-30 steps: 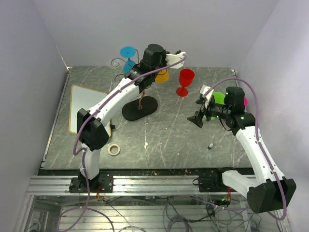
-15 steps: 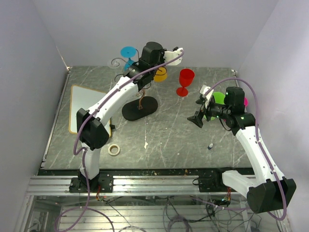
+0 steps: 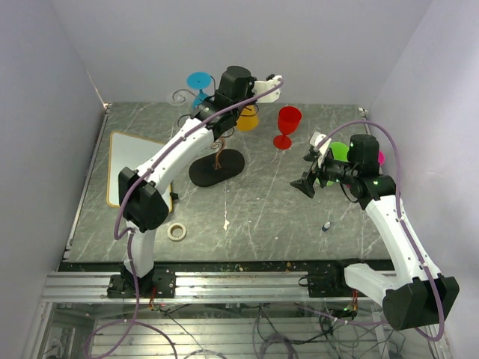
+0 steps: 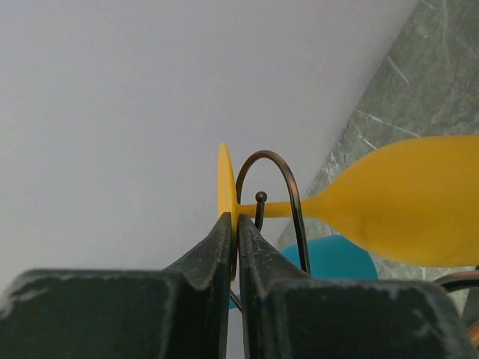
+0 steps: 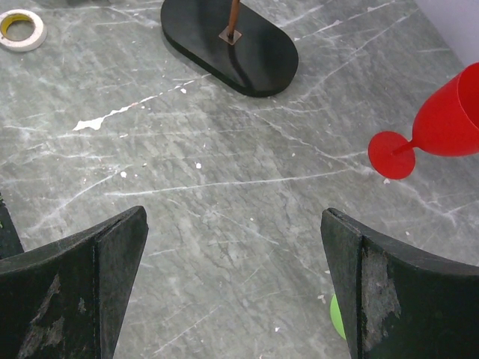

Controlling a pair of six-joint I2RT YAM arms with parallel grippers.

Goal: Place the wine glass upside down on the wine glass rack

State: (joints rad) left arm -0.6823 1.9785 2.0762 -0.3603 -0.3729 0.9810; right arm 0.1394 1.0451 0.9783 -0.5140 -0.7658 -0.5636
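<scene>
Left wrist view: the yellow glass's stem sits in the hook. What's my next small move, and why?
Probably ease the left gripper open and watch whether the yellow wine glass hangs by itself. Its stem passes through a hook of the wine glass rack, with the foot on the gripper's side of the wire, and the fingers pinch only that foot.

pale plain walls (image 3: 224, 45) enclose a grey marbled tabletop (image 3: 254, 217), evenly lit.

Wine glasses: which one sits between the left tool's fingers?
The yellow wine glass: its foot is pinched in the left tool, its stem in the wine glass rack. The red wine glass stands alone, untouched.
</scene>
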